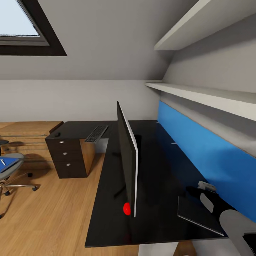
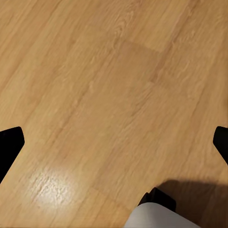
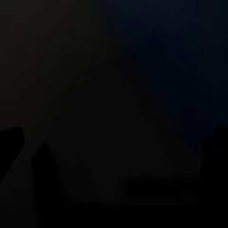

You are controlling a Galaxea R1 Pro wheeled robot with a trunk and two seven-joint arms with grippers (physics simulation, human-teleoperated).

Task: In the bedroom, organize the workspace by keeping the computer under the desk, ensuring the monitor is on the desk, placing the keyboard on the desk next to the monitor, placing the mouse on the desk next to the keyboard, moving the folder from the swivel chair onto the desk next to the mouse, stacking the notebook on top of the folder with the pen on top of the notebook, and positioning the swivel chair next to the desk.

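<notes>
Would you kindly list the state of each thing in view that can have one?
monitor: upright on the desk, seen edge-on.
keyboard: flat at the desk's far end.
mouse: on the desk above the drawers.
drawers: all three shut.
swivel chair: on the floor, apart from the desk, a blue item on its seat.
notebook: lying flat, closed, by the right arm.
left tool: open, over bare floor.
right tool: cannot tell, view dark.

Upright monitor (image 1: pixel 127 156) amid open desk (image 1: pixel 106 220) surface.

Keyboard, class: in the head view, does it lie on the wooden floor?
No: the keyboard rests on the black desk, above the floor, beyond the monitor.
</notes>
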